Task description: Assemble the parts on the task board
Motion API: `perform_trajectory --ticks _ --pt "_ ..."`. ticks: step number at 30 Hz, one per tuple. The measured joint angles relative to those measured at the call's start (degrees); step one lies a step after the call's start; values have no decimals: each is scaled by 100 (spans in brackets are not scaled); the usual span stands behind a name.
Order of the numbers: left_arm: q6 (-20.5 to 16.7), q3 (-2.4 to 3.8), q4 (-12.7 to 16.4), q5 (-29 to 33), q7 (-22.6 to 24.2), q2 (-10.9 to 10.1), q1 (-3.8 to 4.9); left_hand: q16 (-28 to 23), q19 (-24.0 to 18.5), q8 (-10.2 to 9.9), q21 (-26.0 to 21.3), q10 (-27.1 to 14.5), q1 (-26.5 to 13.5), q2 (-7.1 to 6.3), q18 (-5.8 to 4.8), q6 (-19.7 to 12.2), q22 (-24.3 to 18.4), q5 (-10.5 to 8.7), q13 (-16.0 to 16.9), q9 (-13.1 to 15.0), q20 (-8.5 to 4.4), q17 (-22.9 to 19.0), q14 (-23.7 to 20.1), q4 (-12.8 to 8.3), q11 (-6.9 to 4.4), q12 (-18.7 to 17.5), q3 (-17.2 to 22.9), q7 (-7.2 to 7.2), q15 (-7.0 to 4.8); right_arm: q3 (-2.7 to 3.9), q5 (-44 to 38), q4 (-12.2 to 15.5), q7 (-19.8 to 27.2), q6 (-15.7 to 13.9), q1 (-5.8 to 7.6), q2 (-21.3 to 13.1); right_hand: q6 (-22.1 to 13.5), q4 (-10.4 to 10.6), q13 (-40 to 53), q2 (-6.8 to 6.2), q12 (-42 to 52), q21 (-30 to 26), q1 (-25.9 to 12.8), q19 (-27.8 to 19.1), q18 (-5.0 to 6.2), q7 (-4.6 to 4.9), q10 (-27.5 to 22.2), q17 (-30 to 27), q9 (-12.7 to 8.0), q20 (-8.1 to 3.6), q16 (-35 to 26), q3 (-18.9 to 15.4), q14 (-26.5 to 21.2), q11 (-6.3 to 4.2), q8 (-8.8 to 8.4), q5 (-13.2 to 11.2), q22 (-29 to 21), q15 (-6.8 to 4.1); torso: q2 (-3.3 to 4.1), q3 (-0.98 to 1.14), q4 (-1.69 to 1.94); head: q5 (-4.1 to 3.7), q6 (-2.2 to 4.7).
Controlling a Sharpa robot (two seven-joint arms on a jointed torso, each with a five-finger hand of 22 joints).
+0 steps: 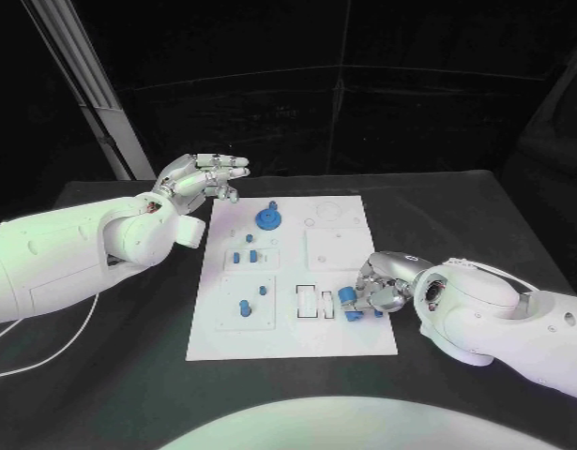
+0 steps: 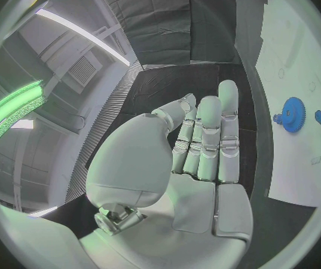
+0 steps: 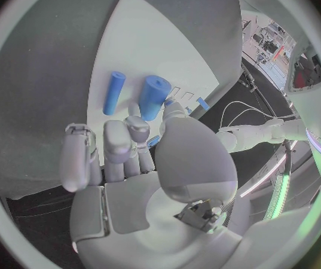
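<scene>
Two hands: one at each side of the board, neither over its middle.
Desk [image 1: 478,206]: black, carries the board flat.
Board [image 1: 295,342]: white plate in the desk's middle, long axis running away from the robot.
Left hand [image 1: 204,178]: raised off the board's far left corner, fingers straight and side by side, holding nothing; the left wrist view shows the palm bare.
Right hand [image 1: 386,281]: at the board's right edge, near half, fingers curled down onto the plate. In the right wrist view a thick blue cylinder [image 3: 154,97] stands just past the fingertips; whether it is pinched or only touched I cannot tell.
Gear [image 1: 269,219]: blue toothed disc with a small blue part beside it, seated on the board's far half, axis upright.
Rod [image 3: 114,92]: thin blue stick standing upright on the plate just beside the cylinder, roughly parallel to it, apart from the fingers.
Small parts [image 1: 245,307]: blue pegs in the left recesses, long axes upright.
Risk: a loose hold could let the cylinder roll off the right edge, which is close.
Risk: curled fingers could nudge the rod out of place while closing.
Risk: a tilted cylinder would jam at its hole.
</scene>
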Motion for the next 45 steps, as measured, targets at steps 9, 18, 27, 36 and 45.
perform_trajectory --ticks 9,18,27,36,45 --pt "4 0 6 0 -4 -8 0 0 0 26 0 -21 -24 24 0 0 0 0 0 0 0 0 0 0 21 39 0 0 0 18 -225 -90 -28 179 -6 114 0 -15 224 198 154 23 153 20 1 -2 21 -1 96 -20 0 -46 21 -21 121 27 -1 -21 -5 -1 -1 7 -5" --pt "9 0 15 0 -8 -20 0 0 0 26 0 -21 -24 24 0 0 0 0 1 0 0 0 0 0 21 39 0 0 0 28 -698 -78 -23 212 -28 196 -36 -189 411 389 245 62 692 40 2 -36 54 -15 166 -40 36 1 0 -31 247 373 -1 -41 -8 -1 1 10 -2" --pt "16 0 17 0 -11 -27 0 0 0 26 0 -21 -24 24 0 0 1 0 1 0 0 0 0 0 21 39 0 0 0 -2 -492 155 1 -341 -79 39 38 -55 487 463 269 86 730 61 2 -74 113 49 180 -61 65 -83 0 -72 310 881 -2 -82 -8 3 -4 26 20" --pt "21 0 15 0 -13 -15 0 0 0 26 0 -21 -24 24 0 0 1 0 1 0 0 0 0 0 20 39 0 0 0 4 230 305 240 -1113 -75 46 41 -24 433 575 213 86 664 60 2 -76 113 3 180 -61 65 -81 0 -72 309 947 -2 -82 -7 -1 3 9 41" --pt "22 0 10 0 -16 -7 0 0 0 26 0 -20 -24 24 0 0 1 0 1 0 0 0 0 0 20 39 0 0 0 5 634 197 357 -1245 -73 307 76 1 443 690 192 86 564 73 2 -42 112 9 180 -73 65 -107 0 -72 309 992 -2 -81 -1 -7 9 37 33"
